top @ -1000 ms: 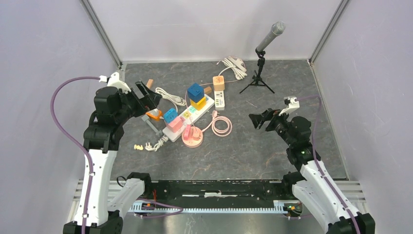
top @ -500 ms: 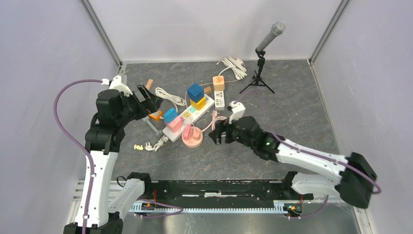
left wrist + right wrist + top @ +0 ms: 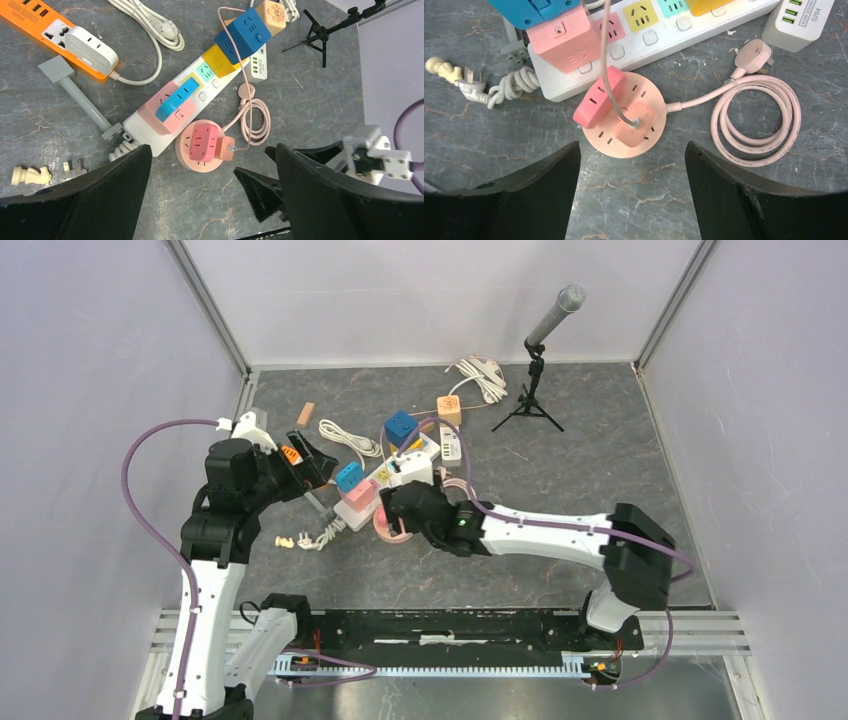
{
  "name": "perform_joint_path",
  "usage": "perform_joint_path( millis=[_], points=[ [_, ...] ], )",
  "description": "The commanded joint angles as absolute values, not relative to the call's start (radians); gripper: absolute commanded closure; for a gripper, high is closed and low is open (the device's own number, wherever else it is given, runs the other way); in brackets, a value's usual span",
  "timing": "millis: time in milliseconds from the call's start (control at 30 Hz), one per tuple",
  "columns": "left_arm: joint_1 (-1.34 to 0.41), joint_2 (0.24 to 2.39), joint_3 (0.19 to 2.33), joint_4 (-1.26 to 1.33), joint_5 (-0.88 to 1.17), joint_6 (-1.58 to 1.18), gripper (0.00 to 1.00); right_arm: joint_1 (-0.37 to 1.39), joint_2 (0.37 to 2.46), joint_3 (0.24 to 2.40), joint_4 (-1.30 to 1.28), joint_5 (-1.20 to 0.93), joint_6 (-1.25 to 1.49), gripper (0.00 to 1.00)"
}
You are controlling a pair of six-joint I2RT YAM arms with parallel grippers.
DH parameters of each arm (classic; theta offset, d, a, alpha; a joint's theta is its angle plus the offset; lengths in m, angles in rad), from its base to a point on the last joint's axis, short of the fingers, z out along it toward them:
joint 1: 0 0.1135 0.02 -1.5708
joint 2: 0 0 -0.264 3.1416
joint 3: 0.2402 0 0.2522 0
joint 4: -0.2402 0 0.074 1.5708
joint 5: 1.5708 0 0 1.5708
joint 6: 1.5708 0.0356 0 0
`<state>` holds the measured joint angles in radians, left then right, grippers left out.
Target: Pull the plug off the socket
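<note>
A round pink socket [image 3: 624,131] lies on the grey table, in front of a white power strip [image 3: 664,30]. A pink plug [image 3: 636,125] sits in its top, with a thin cable rising from it. A red cube adapter [image 3: 599,97] stands in it beside the plug. My right gripper [image 3: 631,195] hovers open just short of the socket, with nothing between its fingers. In the top view the arm hides most of the socket [image 3: 384,531]. My left gripper [image 3: 210,200] is open and empty, raised to the left, looking down on the socket [image 3: 189,159] and plug [image 3: 226,148].
A coiled pink cable [image 3: 759,120] lies right of the socket, and a white USB charger [image 3: 799,22] beyond it. Blue, pink and yellow cube adapters fill the strip. An orange power strip [image 3: 35,22], loose plugs [image 3: 454,75] and a microphone tripod [image 3: 540,350] are around.
My right arm has swung from the right side of the table across to the round socket, its jaws narrowing a little. The left arm has shifted slightly lower.
</note>
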<state>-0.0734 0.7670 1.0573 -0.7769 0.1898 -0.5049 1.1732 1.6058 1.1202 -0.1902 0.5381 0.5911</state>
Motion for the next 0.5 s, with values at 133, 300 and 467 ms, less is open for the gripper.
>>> perform_joint_path(
  millis=[133,300,467],
  points=[
    [-0.068,0.761,1.060,-0.765,0.194,-0.496,0.00,1.182,1.755,1.279,-0.318,0.652,0.634,0.22],
    [-0.070,0.806,1.086,-0.733,0.310,-0.494,0.00,1.175,1.834,1.378,-0.396,0.636,0.618,0.35],
    [-0.069,0.850,1.093,-0.727,0.351,-0.524,0.00,1.155,1.877,1.389,-0.401,0.569,0.628,0.39]
  ],
)
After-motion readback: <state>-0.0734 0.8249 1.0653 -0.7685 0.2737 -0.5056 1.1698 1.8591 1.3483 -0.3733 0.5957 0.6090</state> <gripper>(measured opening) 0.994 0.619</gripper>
